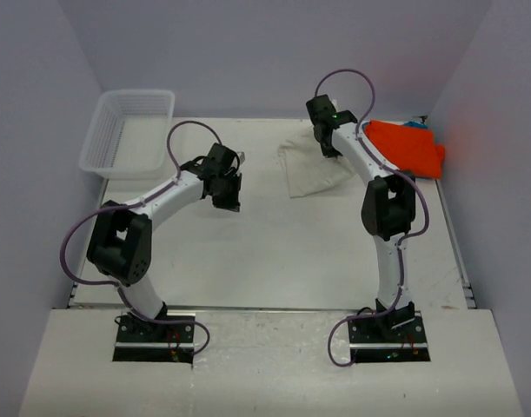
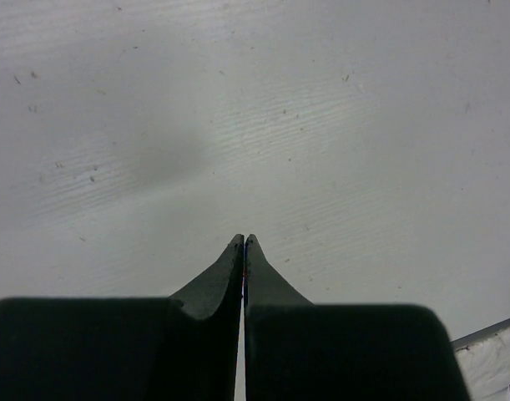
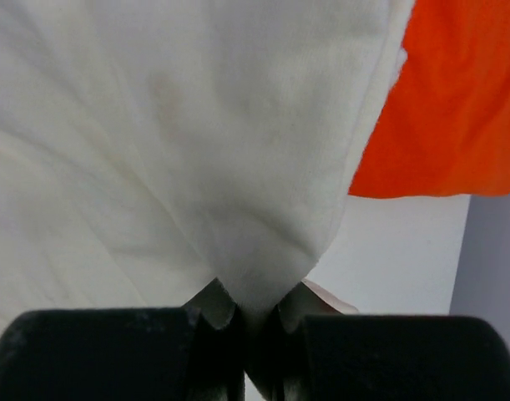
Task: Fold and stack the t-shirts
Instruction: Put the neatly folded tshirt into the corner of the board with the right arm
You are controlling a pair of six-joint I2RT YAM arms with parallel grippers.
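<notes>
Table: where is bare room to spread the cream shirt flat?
Widest bare patch: table centre, right of the left gripper, nearer than the cream shirt. Far strip between basket and cream shirt. Crowded: far right corner, with the orange shirt and right gripper.

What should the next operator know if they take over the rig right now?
The left gripper is shut and empty, over bare table.
The right gripper is shut on the cream t-shirt, pinching a fold at far centre.
The orange t-shirt lies loose at the far right, with a blue edge showing behind it.
Done: no neat fold or stack visible.
Left: fold the cream one, then the others, and stack them.
</notes>
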